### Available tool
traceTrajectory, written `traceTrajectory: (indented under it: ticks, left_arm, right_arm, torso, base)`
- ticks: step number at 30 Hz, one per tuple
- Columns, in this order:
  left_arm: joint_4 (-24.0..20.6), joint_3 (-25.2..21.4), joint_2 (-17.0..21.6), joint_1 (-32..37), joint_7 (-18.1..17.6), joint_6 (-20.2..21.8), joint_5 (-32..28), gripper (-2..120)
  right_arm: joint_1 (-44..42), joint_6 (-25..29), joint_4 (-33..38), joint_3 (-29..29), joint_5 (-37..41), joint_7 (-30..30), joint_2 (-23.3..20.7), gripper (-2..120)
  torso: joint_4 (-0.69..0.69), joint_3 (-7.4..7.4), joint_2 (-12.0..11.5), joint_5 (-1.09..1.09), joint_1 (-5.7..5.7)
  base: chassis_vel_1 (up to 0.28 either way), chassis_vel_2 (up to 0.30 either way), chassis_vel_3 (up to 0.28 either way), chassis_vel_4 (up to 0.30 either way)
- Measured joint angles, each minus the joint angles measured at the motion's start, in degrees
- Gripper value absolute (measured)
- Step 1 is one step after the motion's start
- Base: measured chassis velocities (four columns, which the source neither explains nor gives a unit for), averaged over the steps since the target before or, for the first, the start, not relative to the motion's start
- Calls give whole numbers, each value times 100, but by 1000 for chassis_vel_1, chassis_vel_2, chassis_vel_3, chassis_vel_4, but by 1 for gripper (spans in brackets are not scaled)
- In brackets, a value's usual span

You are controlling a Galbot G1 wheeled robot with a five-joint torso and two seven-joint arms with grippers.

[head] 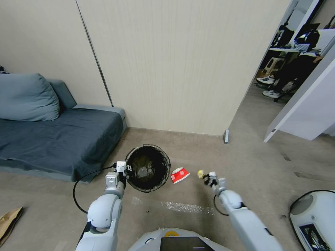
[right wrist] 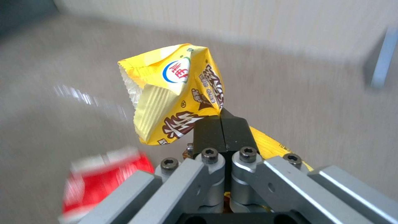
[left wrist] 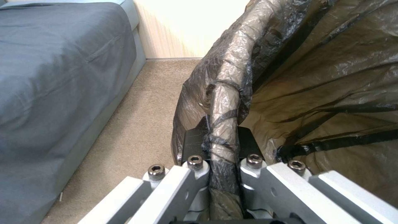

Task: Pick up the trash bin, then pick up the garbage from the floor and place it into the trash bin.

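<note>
Gripping the trash bin (head: pixel 148 168) by its bagged rim, the left hand (head: pixel 126 169) is holding it up beside the sofa (head: pixel 59 139) | right hand (head: pixel 206 177) is pinching a yellow snack wrapper (right wrist: pixel 176 93), fingers pressed together on it | red-and-white packet (head: pixel 179 174) is lying on the floor (head: pixel 244 164) between bin and right hand.

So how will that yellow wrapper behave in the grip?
Probably floppy: the yellow wrapper is creased and folds above the shut right gripper. Likely very light, since it looks torn open. Its glossy film may slip.
</note>
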Motion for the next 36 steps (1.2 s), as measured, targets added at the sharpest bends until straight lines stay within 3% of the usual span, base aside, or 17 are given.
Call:
traceTrajectory:
  ticks: [10,17,22,25,36]
  left_arm:
    - [51,109,-11,-5,-12,0,57,2]
    - [79,175,6,-19,-23,3,95,2]
    - [84,191,23,-30,-24,4,107,2]
    - [84,211,26,-35,-26,4,124,2]
    - [71,272,22,-31,-27,4,162,2]
  right_arm:
    - [-55,-460,1767,36,987,288,-328,0]
    - [470,-887,2640,-469,1738,393,-451,0]
    - [1093,-1076,2777,-1065,1987,418,-525,0]
    - [1613,-1227,2805,-1756,2249,626,-495,0]
    - [2096,-1368,2818,-2976,2382,1032,-395,0]
  torso:
    - [-1,0,0,1,0]
    - [-2,0,0,0,0]
    - [0,0,0,0,0]
    - [-1,0,0,0,0]
    - [-2,0,0,0,0]
  base:
    - [0,0,0,0]
    - [0,0,0,0]
    - [0,0,0,0]
    - [0,0,0,0]
    - [0,0,0,0]
